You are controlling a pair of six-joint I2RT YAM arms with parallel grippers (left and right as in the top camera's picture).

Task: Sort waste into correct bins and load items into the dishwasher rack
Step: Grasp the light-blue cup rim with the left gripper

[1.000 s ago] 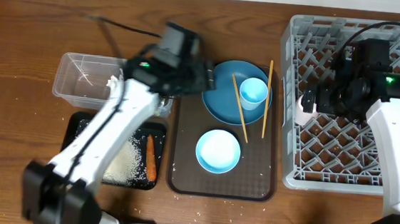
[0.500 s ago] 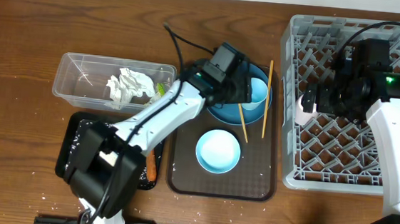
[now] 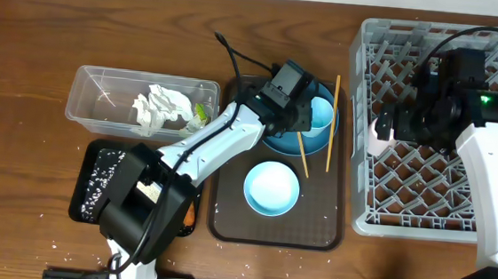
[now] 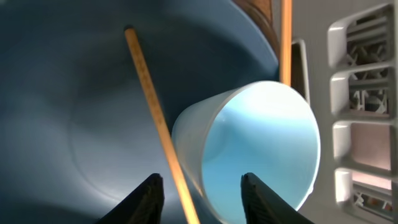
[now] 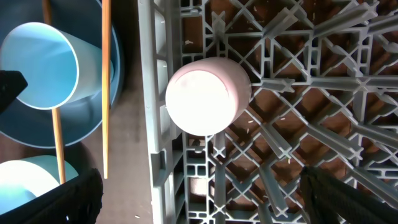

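dishwasher rack (image 3: 402, 225) sits on the right of the surface (image 3: 43, 34), the pink cup (image 5: 207, 95) standing in it by the wall nearest the tray. the right tool (image 5: 202, 186) hangs over it, wide open, holding nothing. the dark-blue plate (image 3: 277, 143) lies flat on the brown tray (image 3: 314, 216). the light-blue cup (image 3: 317, 115) stands on it, mouth up. the left tool (image 4: 202, 193) is half open at this cup's rim; i cannot tell if it pinches. two chopsticks (image 3: 300, 144) point front to back.
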